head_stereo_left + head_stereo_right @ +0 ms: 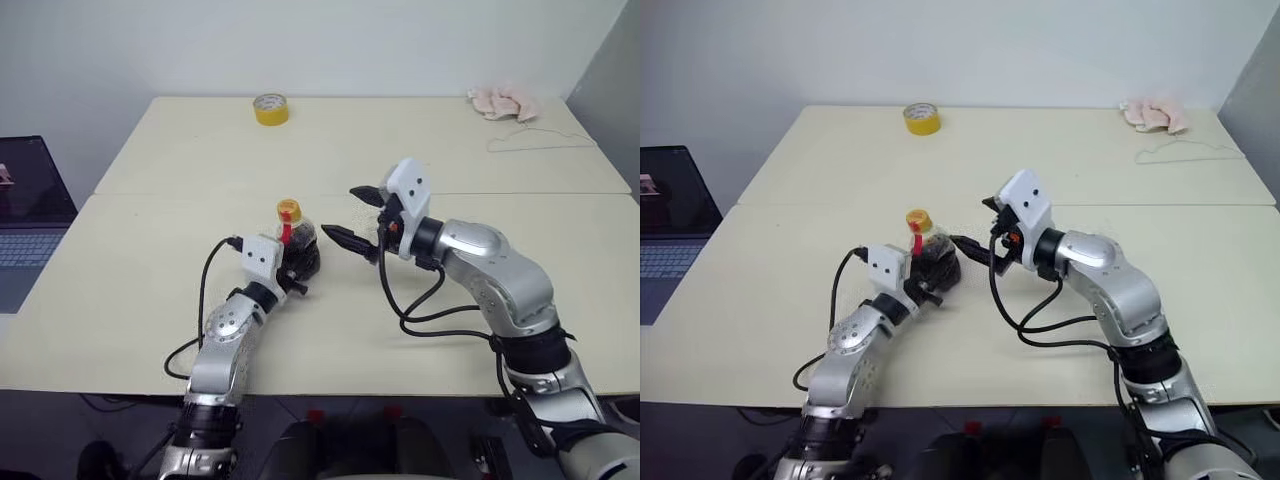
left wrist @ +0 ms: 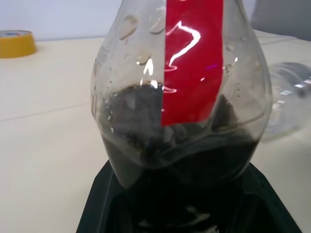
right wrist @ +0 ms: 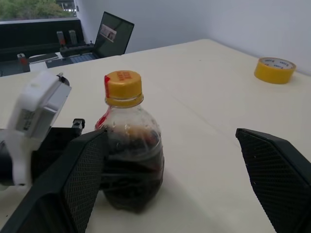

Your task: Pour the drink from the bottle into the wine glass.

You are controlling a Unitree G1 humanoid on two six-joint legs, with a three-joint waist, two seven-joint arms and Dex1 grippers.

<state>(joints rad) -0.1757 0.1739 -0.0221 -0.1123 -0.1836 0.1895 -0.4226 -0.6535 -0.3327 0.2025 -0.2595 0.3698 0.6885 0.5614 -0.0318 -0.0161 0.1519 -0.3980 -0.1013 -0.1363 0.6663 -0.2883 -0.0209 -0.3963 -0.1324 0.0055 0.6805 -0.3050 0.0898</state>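
Note:
The bottle (image 1: pixel 298 243) stands upright on the table (image 1: pixel 150 280), with a yellow cap (image 1: pixel 289 210), a red label strip and a clear belly. The drink (image 2: pixel 184 155) is dark, almost black, and fills the lower part of that belly. My left gripper (image 1: pixel 300 265) is shut on the belly from the near side; its black fingers (image 2: pixel 104 194) press the plastic in. My right gripper (image 1: pixel 345 214) hangs open just right of the bottle at cap height, pointing toward it, touching nothing. From the right wrist, the bottle (image 3: pixel 130 160) sits between its wide-spread fingers (image 3: pixel 82 179). The wine glass is partly in view.
A yellow tape roll (image 1: pixel 271 108) lies at the table's far edge. A pink cloth (image 1: pixel 505 102) and a thin wire loop (image 1: pixel 540 140) lie at the far right. A laptop (image 1: pixel 25 225) sits off the table's left side. A seam (image 1: pixel 180 194) crosses the tabletop.

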